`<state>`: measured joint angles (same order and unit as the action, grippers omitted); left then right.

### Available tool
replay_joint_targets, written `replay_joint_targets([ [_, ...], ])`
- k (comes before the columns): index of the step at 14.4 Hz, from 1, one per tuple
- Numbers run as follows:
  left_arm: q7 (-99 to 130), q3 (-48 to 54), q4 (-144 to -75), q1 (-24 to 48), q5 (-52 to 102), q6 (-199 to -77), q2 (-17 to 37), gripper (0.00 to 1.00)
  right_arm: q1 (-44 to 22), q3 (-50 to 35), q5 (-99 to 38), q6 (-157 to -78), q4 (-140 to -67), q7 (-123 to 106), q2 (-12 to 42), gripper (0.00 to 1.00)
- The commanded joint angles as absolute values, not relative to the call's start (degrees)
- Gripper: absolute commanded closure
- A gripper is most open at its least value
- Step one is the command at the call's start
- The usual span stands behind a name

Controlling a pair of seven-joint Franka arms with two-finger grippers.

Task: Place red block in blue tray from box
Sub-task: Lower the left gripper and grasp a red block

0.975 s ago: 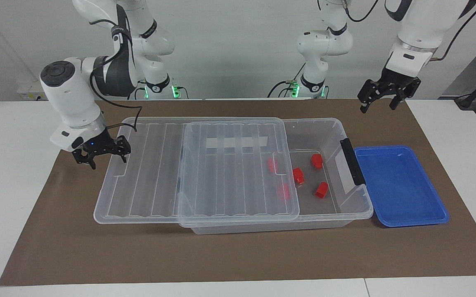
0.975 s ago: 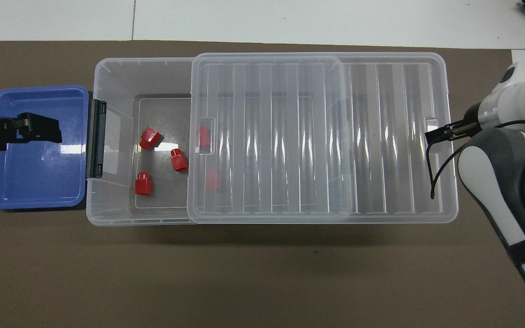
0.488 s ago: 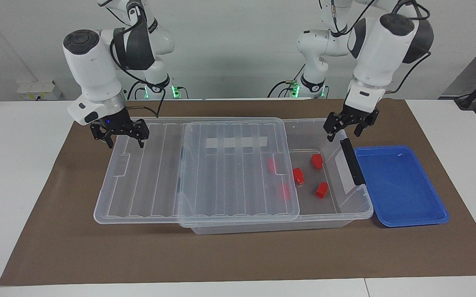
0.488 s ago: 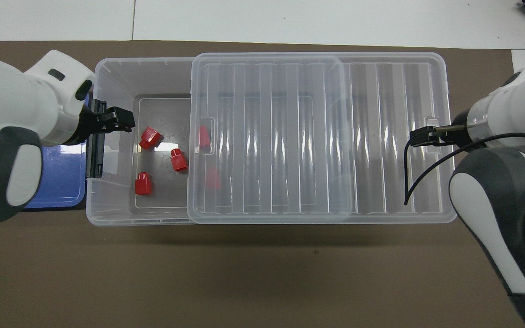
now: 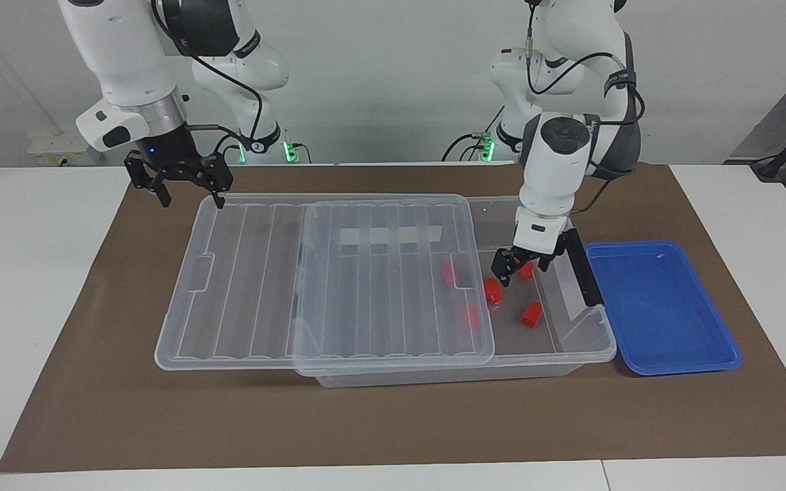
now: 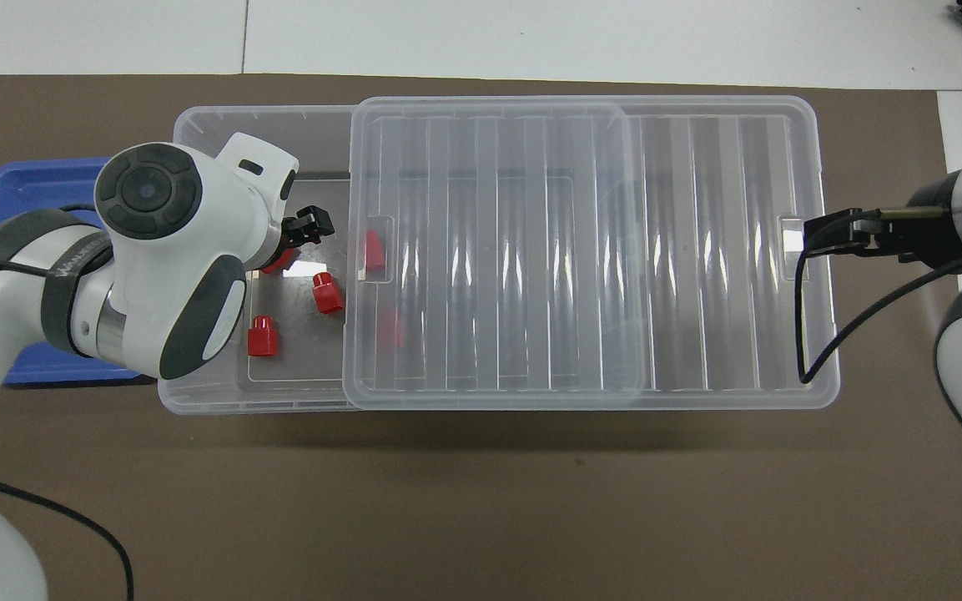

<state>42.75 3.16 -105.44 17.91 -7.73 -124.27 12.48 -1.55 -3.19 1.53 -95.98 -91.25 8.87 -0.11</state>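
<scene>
Left gripper (image 5: 518,264): fingers spread, inside clear ribbed-lidded box (image 5: 590,341), around chunky red block (image 5: 523,271).
Right gripper (image 5: 185,183): fingers spread, above box's other end.
Blue tray (image 5: 665,361): shallow, round-cornered, touching box.

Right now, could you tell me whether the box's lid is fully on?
No. The lid is slid toward the right arm's end, leaving the box uncovered beside the blue tray.

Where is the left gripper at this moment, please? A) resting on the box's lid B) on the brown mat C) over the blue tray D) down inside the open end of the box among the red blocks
D: the left gripper is down in the uncovered end of the box, by a red block.
</scene>
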Motion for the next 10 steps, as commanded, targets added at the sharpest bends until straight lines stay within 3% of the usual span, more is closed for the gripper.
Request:
replay_joint_targets([
  [1, 46.14, 2.20, -108.79, 19.51, -9.67, -127.35, 14.16, 0.00, -0.97, -3.60, 0.62, -93.87, -89.73, 10.37, 0.09, 0.01],
  [4, 48.34, 2.37, -112.23, 19.42, -9.67, -132.17, 13.53, 0.00, -0.62, -3.52, 0.53, -93.78, -90.09, 10.11, 0.00, 0.00],
  [10, 49.22, 2.29, -112.85, 18.98, -9.67, -136.14, 16.34, 0.00, -0.70, -3.52, 0.53, -90.00, -91.84, 10.02, -1.23, 0.00],
])
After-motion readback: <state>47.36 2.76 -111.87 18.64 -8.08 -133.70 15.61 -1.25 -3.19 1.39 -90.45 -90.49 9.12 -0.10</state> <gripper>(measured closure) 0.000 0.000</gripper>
